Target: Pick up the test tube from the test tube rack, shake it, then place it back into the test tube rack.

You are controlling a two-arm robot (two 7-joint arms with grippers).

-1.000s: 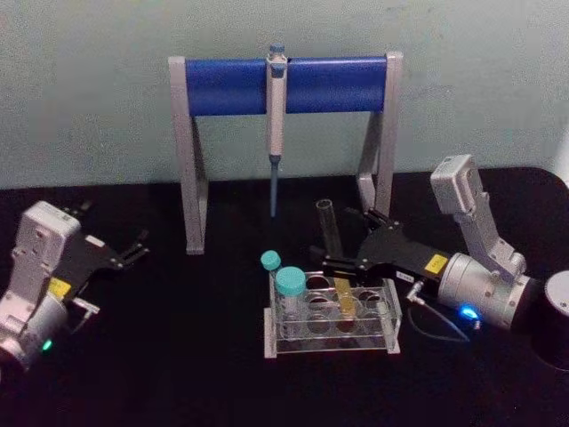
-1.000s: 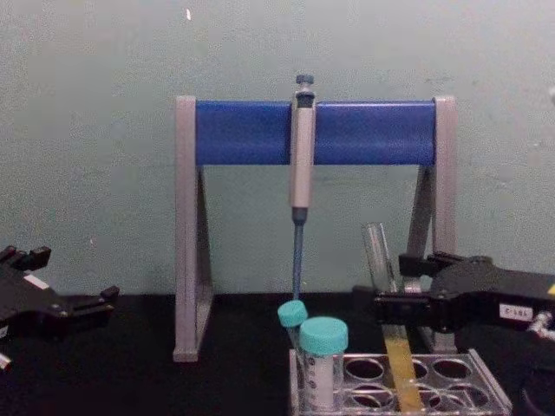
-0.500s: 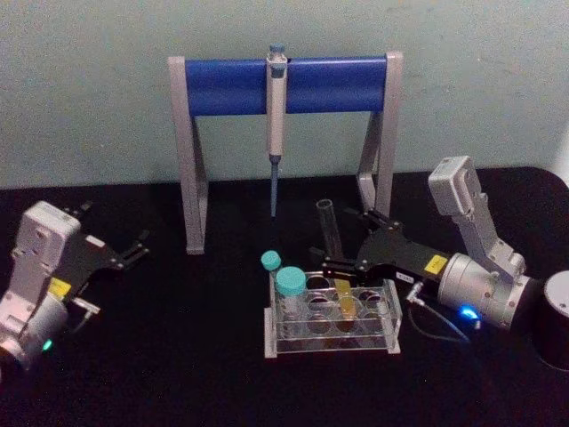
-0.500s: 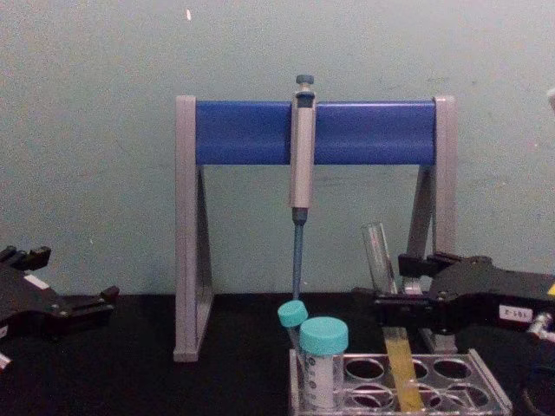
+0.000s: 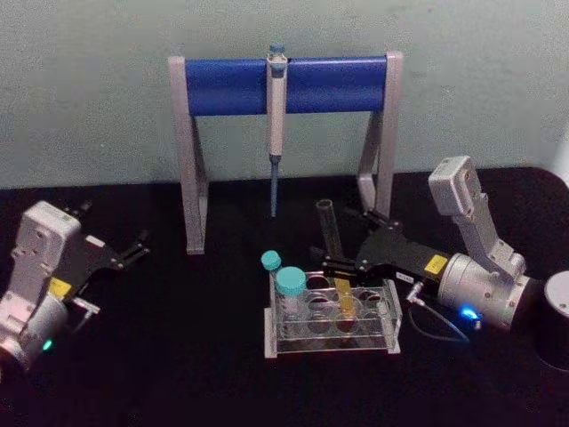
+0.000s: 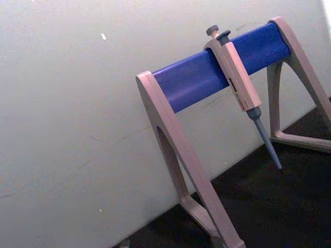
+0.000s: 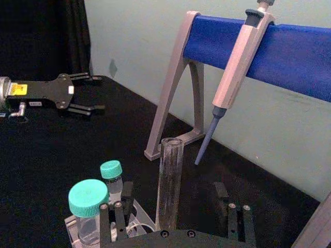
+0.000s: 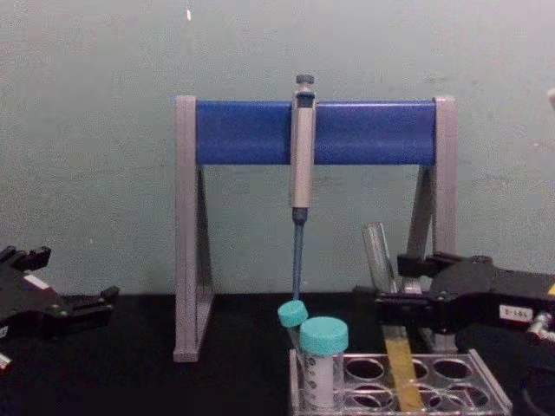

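The test tube (image 5: 331,227) is a long clear glass tube with yellow liquid low down. It stands leaning in a middle hole of the clear test tube rack (image 5: 331,344) at table centre. My right gripper (image 5: 336,238) reaches in from the right at mid-tube height. In the right wrist view the test tube (image 7: 169,181) rises between the fingers (image 7: 115,219) with a gap on each side, so the right gripper (image 7: 173,209) is open. From the chest, the test tube (image 8: 379,251) leans left above the rack (image 8: 486,394). My left gripper (image 5: 138,247) rests open at the far left.
Two teal-capped tubes (image 5: 290,283) stand at the rack's left end. Behind it a grey-and-blue stand (image 5: 222,86) holds a hanging pipette (image 5: 276,107). A dark cylinder (image 5: 556,320) sits at the right edge. The black table spreads to the front and left.
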